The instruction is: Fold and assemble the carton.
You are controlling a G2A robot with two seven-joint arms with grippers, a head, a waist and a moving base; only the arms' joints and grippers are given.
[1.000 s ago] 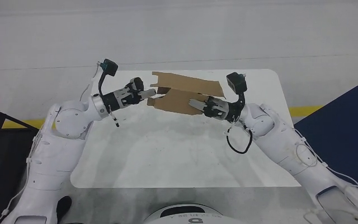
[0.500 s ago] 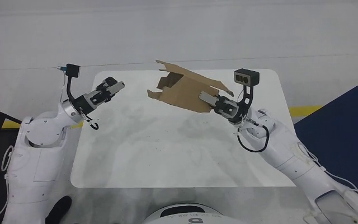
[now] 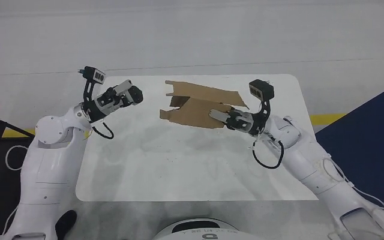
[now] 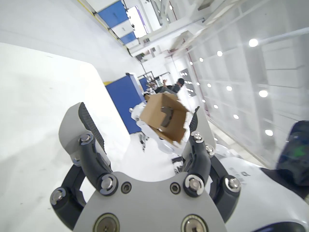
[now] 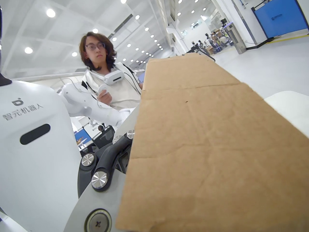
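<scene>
A brown cardboard carton [image 3: 198, 103], partly opened into a sleeve with loose flaps, hangs above the far middle of the white table [image 3: 180, 168]. My right gripper [image 3: 217, 114] is shut on its right end, and its broad panel [image 5: 205, 134] lies close across the right wrist view. My left gripper [image 3: 128, 91] stands open and holds nothing, well to the left of the carton over the table's far left corner. In the left wrist view the black-padded fingers [image 4: 90, 124] stand wide apart, and the carton [image 4: 164, 118] shows farther off between them.
The white table has rounded corners, with bare surface in front of the carton. A blue panel [image 3: 354, 138] stands beyond the table's right edge. A yellow floor line [image 3: 327, 118] runs past on the right.
The left arm drew away from the carton to the left, then came slightly back towards it. The right gripper kept hold; the carton tilted up, then levelled again.
</scene>
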